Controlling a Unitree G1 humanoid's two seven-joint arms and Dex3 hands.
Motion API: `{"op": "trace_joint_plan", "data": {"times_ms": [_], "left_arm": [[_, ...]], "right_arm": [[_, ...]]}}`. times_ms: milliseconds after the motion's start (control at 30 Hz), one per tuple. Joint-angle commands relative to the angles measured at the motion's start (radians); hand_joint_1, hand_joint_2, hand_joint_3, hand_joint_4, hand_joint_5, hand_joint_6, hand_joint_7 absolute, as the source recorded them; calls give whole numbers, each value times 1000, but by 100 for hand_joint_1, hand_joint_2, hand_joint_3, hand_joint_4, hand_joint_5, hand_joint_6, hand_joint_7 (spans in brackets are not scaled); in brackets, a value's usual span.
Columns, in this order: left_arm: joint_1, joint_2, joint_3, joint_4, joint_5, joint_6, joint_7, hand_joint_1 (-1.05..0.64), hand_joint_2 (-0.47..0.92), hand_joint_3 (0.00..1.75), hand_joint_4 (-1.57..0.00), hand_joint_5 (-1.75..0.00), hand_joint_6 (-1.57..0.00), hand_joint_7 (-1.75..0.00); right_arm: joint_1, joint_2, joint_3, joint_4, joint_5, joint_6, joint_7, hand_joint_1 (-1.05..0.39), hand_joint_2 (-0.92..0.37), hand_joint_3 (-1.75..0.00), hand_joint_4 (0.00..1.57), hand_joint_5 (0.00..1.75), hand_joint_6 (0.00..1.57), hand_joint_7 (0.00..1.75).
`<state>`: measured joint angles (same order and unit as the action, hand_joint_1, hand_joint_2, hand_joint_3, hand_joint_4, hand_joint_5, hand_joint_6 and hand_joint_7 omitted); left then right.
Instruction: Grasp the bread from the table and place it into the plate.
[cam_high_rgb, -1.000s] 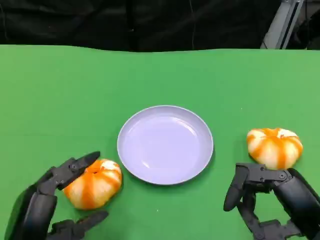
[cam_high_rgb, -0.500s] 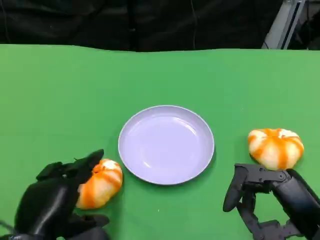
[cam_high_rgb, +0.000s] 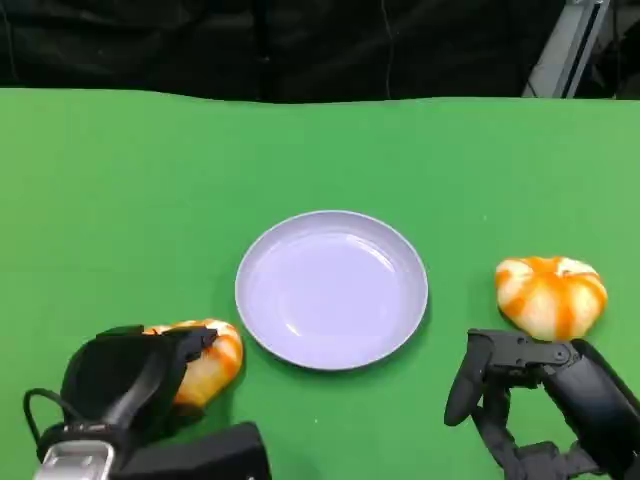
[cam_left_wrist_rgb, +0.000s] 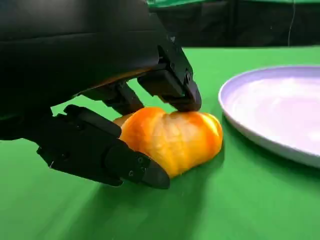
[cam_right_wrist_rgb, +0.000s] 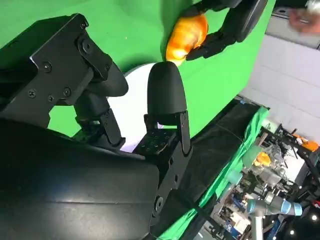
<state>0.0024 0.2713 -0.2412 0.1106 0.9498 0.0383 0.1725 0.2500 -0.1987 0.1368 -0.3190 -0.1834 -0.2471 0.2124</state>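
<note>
Two breads on counter (cam_high_rgb: 120, 200): left bread (cam_left_wrist_rgb: 172, 140) between closing left hand (cam_high_rgb: 125, 380) fingers (cam_left_wrist_rgb: 130, 165) (grip needed for lift into plate (cam_high_rgb: 332, 288)); right hand (cam_high_rgb: 545, 395) fingers nearly closed, nothing held.

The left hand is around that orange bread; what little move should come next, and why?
Probably grip it. The left hand has fingers over and under the bread, which rests on the green table beside the plate.

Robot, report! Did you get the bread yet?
Left hand closing around the near bread, on the table. Right hand nearly closed, idle. Plate bare. Path clear.
</note>
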Motion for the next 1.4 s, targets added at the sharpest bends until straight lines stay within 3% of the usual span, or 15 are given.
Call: {"op": "trace_joint_plan", "data": {"times_ms": [33, 67, 133, 200, 267, 300, 333, 367, 467, 533, 600, 667, 967, 1133, 1400], "left_arm": [[4, 43, 13, 86, -60, -124, 185, -16, 86, 48, -69, -151, -100, -74], [2, 44, 13, 91, -64, -132, 210, -16, 82, 54, -76, -134, -93, -99], [-1, 43, 15, 98, -76, -143, 248, -15, 77, 61, -92, -88, -84, -126], [-6, 44, 16, 115, -75, -164, 312, -16, 76, 56, -83, -143, -73, -154], [-7, 45, 20, 123, -84, -186, 356, -17, 78, 50, -80, -168, -69, -165], [-6, 45, 25, 124, -87, -205, 401, -17, 79, 50, -80, -171, -68, -166], [-8, 49, 26, 128, -79, -220, 451, -15, 72, 56, -82, -173, -76, -149], [-13, 52, 26, 140, -70, -241, 510, -14, 61, 75, -84, -174, -83, -138], [-28, 58, 28, 175, -61, -306, 666, -18, 53, 97, -87, -175, -80, -147], [-34, 62, 28, 187, -66, -336, 713, -18, 51, 101, -87, -175, -78, -149], [-40, 74, 22, 188, -68, -376, 742, -18, 50, 102, -87, -175, -78, -149], [-47, 88, 15, 176, -66, -422, 759, -16, 38, 126, -86, -175, -81, -144], [-142, 50, -49, 166, -54, -456, 701, -19, 28, 151, -87, -173, -85, -146], [-235, 16, -88, 193, -49, -416, 608, -19, 31, 147, -88, -174, -87, -140], [-387, -39, -146, 343, -60, -421, 566, -18, 35, 135, -91, -175, -82, -154]], "right_arm": [[0, -8, -3, 3, 10, -6, -2, 10, -34, -137, 88, 165, 79, 133], [-1, -8, -3, 5, 8, -8, -3, 10, -34, -137, 87, 165, 79, 133], [-3, -9, -3, 8, 1, -12, -6, 10, -33, -137, 87, 166, 79, 133], [-5, -7, -1, 14, 4, -19, -6, 10, -33, -137, 87, 166, 79, 133], [-5, -4, 0, 16, 7, -19, -6, 10, -34, -138, 87, 166, 79, 133], [-5, -3, 2, 16, 7, -18, -6, 10, -34, -138, 88, 166, 79, 133], [-6, -1, 3, 17, 6, -18, -7, 10, -34, -138, 88, 166, 79, 133], [-6, 0, 4, 19, 4, -21, -9, 10, -34, -138, 88, 166, 79, 134], [-7, 1, 5, 17, -5, -20, -14, 10, -33, -138, 87, 165, 79, 134], [-7, 2, 6, 15, -9, -20, -16, 10, -33, -138, 87, 166, 79, 133], [-7, 1, 7, 14, -10, -20, -16, 10, -33, -138, 87, 166, 79, 133], [-6, 1, 8, 11, -13, -19, -17, 10, -33, -138, 87, 166, 79, 133], [-3, -7, 3, 16, 5, -29, -7, 10, -32, -140, 88, 167, 78, 134], [12, -3, 6, 2, 4, -23, -7, 12, -32, -139, 86, 167, 78, 134], [29, 4, 12, -22, -2, -3, -11, 13, -33, -140, 87, 167, 79, 133]]}}
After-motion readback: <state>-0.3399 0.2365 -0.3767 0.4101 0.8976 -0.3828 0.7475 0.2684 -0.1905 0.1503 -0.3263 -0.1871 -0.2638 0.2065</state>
